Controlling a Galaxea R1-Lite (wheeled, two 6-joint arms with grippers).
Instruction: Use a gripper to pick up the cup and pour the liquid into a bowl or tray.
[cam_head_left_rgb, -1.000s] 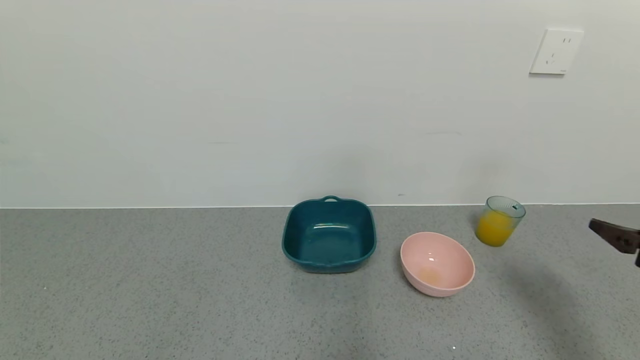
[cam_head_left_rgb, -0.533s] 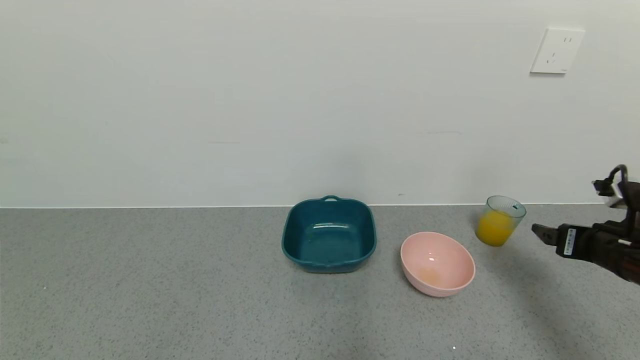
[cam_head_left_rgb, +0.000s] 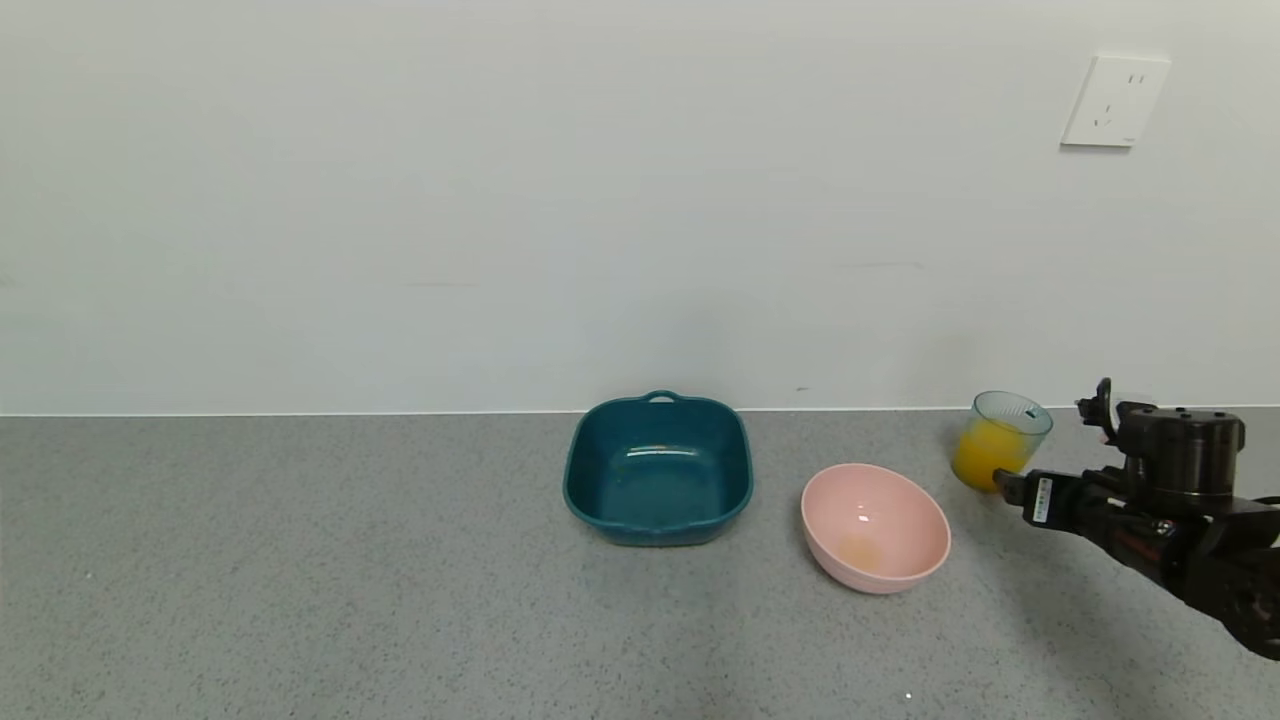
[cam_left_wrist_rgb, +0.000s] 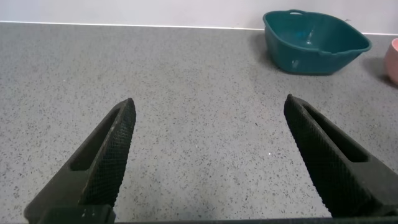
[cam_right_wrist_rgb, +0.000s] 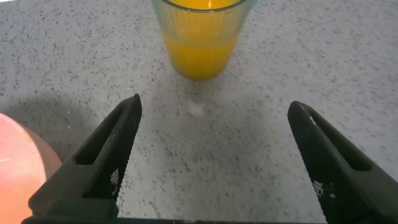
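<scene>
The pale blue-green cup (cam_head_left_rgb: 1003, 436) stands upright at the back right of the counter, about half full of orange liquid (cam_head_left_rgb: 986, 460). The pink bowl (cam_head_left_rgb: 893, 510) sits to its front left, with a faint orange trace at its bottom. My right gripper (cam_head_left_rgb: 1006, 486) is open, low over the counter, its fingertips just short of the cup's base. In the right wrist view the cup (cam_right_wrist_rgb: 200, 31) with liquid (cam_right_wrist_rgb: 199, 55) stands just beyond the gap of the open right gripper (cam_right_wrist_rgb: 214, 104), untouched. My left gripper (cam_left_wrist_rgb: 208, 102) is open and empty over bare counter, out of the head view.
A dark teal square tray (cam_head_left_rgb: 657, 468) stands left of the bowl, also in the left wrist view (cam_left_wrist_rgb: 314, 40). The white wall runs right behind the cup, with an outlet (cam_head_left_rgb: 1114, 102) above. The bowl's edge (cam_right_wrist_rgb: 15, 163) shows beside my right finger.
My right arm has come in from the right edge and moved left toward the cup, ending with its fingertips at the cup's base. Cup, bowl and tray have not moved.
</scene>
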